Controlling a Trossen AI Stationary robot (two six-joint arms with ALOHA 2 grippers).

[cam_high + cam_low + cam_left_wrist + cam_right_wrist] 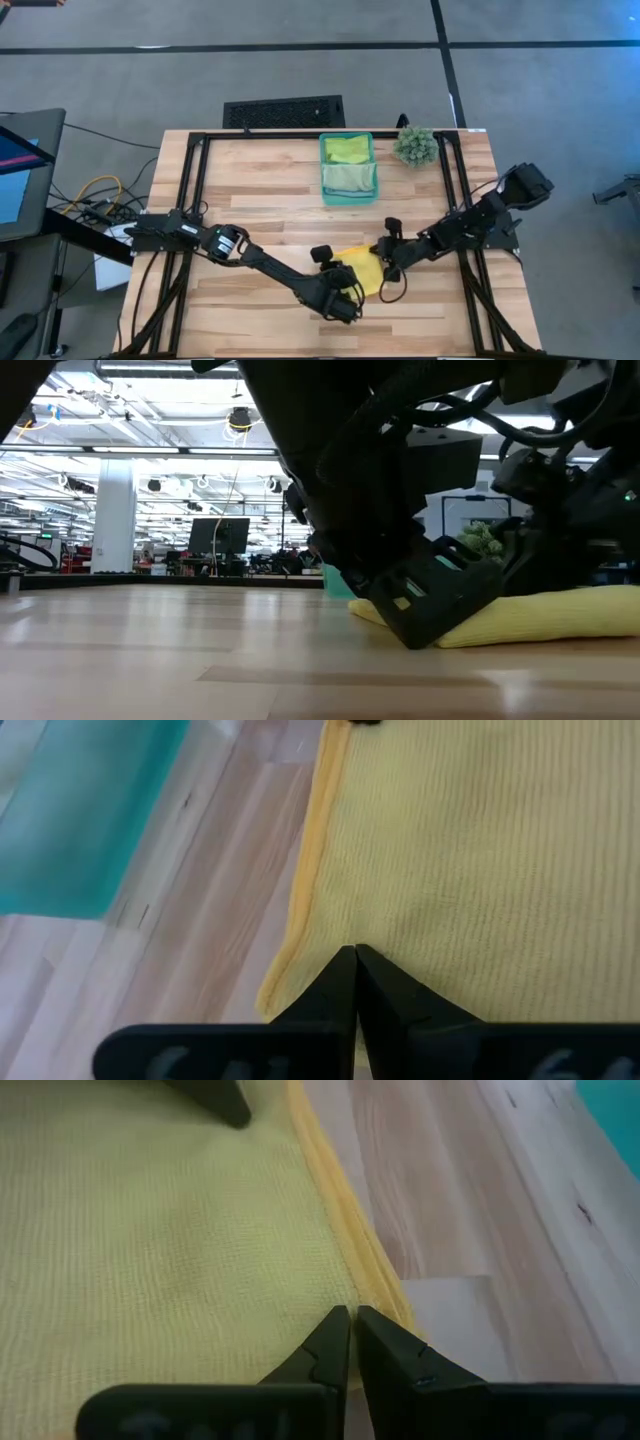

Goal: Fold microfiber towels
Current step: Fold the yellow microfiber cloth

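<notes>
Take the yellow towel [365, 268] as your landmark: it lies on the worktop [260, 190] toward the near edge, roughly midway across.

On its left you have the left gripper [345, 300], reaching in from the left side of the worktop and sitting at the towel's far left corner. In the left wrist view its fingers [335, 990] are pressed together tip to tip, right at the towel's hemmed edge [300, 900], and you can't tell from there whether any cloth is caught between them. In the low view the gripper [440, 600] rests on the towel [540, 618], which bulges up beside it.

On the towel's right you have the right gripper [388, 262], coming in from the right side. Its fingers [385, 1350] stand a narrow slit apart at the doubled hem [350, 1250]; you can't tell whether they pinch it.

Beyond the towel, toward the far edge, sits the teal bin [348, 190] with green cloths [347, 150] inside. Just to the right of the bin stands the small plant [415, 145].
</notes>
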